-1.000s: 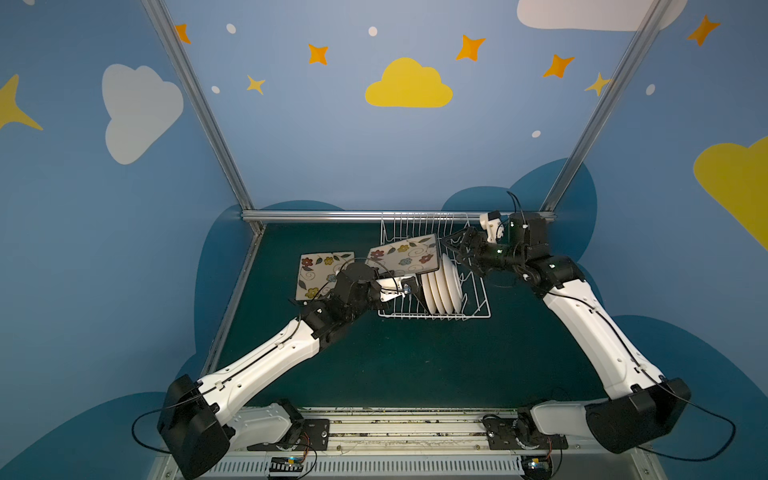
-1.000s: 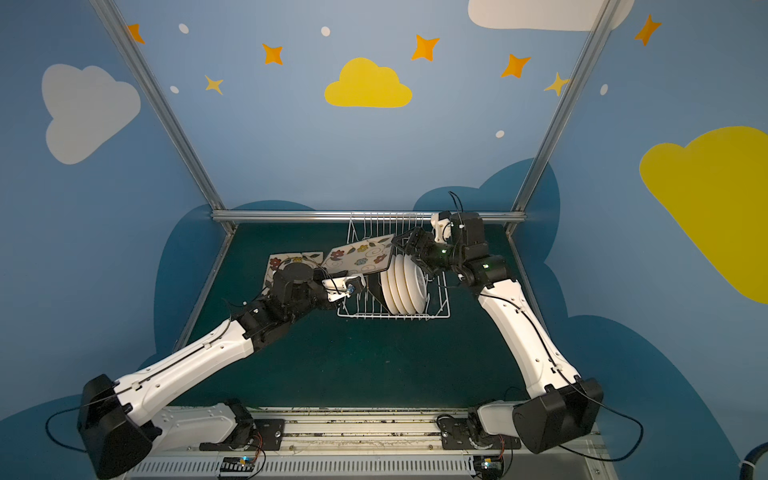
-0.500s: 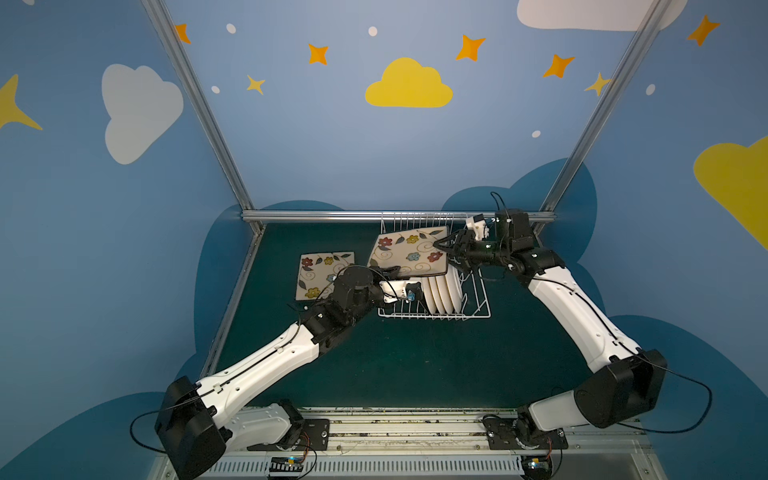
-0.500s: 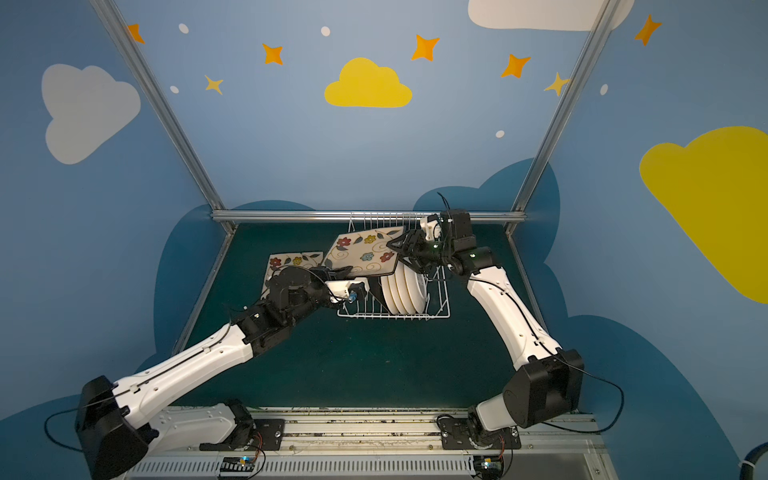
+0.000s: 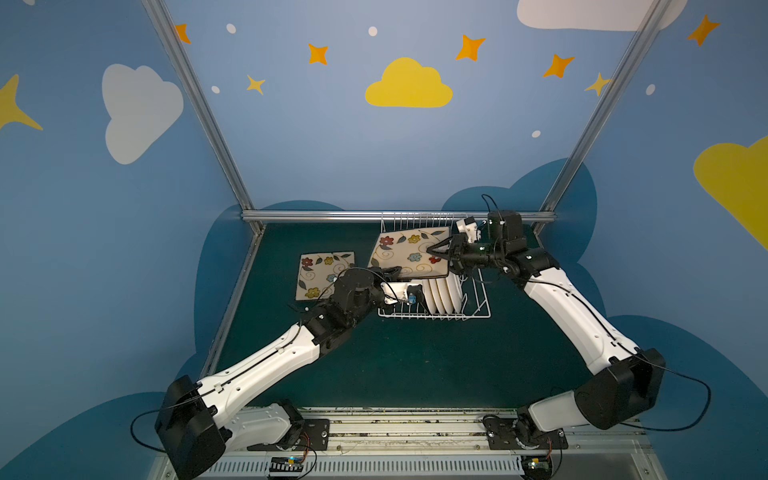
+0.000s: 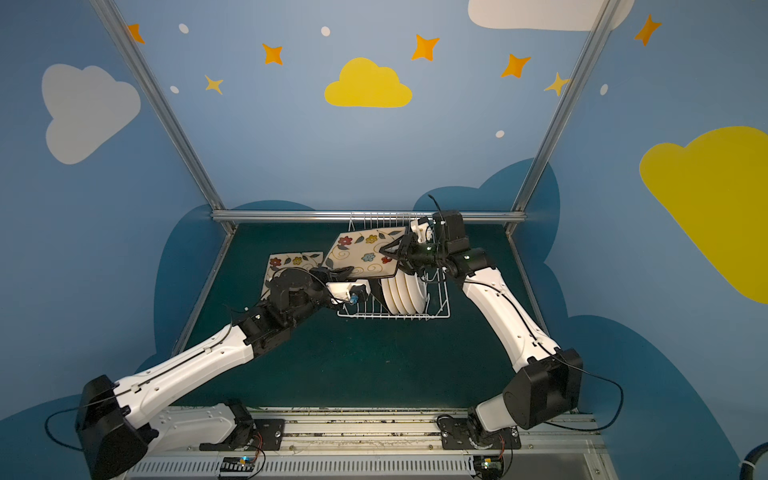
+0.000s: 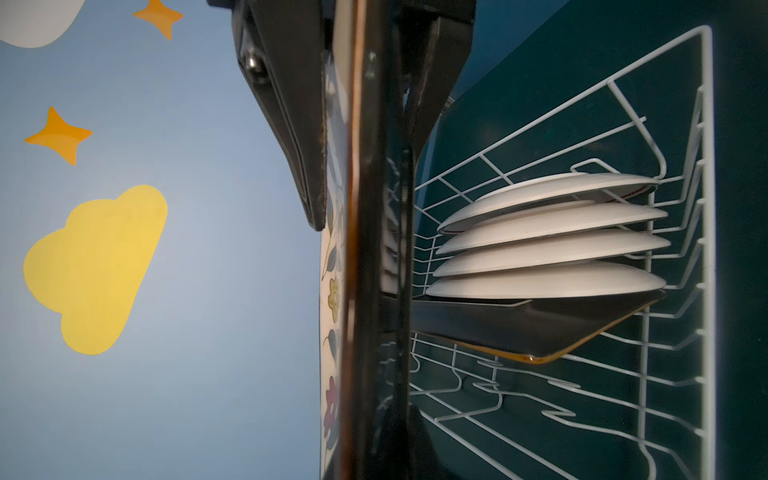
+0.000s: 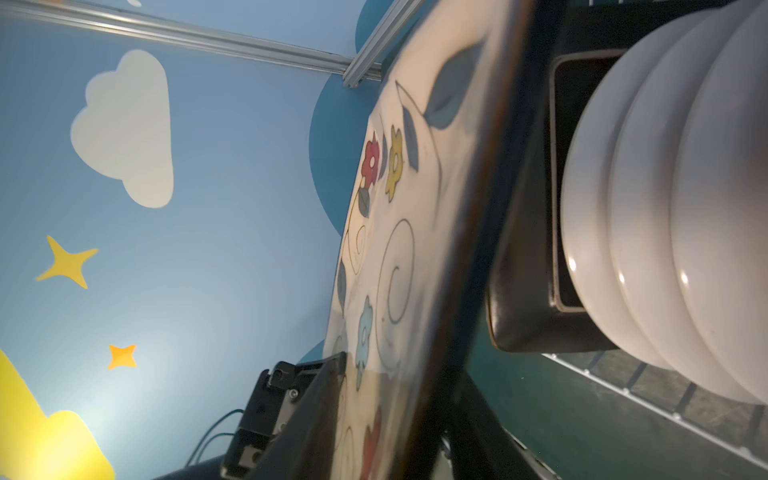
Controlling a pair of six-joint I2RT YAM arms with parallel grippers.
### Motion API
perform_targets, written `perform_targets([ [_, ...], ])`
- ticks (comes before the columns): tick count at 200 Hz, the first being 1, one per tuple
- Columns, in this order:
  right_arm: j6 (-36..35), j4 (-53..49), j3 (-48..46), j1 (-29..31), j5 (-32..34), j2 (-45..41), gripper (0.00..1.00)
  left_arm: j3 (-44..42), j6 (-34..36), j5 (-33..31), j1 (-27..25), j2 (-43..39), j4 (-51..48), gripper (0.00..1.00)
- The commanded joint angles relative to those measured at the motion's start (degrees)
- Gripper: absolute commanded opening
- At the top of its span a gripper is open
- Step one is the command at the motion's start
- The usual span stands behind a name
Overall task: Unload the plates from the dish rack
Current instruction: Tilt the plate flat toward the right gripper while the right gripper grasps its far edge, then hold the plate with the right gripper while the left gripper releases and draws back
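Holding the flowered square plate (image 5: 409, 253) above the dish rack (image 5: 434, 317) with my left gripper (image 5: 392, 272) clamped on one edge, I should seat my right gripper (image 5: 438, 250), which straddles the opposite edge (clamping not confirmable), firmly before releasing.

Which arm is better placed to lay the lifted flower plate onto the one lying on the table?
Probably left: the left gripper holds the lifted plate, and the table plate lies on that arm's side.

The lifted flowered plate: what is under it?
The dish rack, with four round white plates and one dark square plate standing. The lifted plate covers much of the rack's rear.
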Motion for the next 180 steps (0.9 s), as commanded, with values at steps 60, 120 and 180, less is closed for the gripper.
perform_targets([
  [60, 0.51, 3.60, -1.02, -0.26, -2.48, 0.52, 0.09, 3.06, 0.33, -3.21, -0.01, -1.21, 14.77, 0.03],
  [120, 3.34, 10.37, -3.25, -1.87, -3.39, -1.56, 0.00, 3.73, -1.78, -5.55, 0.02, -0.57, 12.60, 0.64],
  [180, 10.59, 22.63, -6.73, -4.14, -5.34, -3.33, 0.00, 2.54, -5.29, -6.78, 0.39, -1.61, 9.06, 0.99],
])
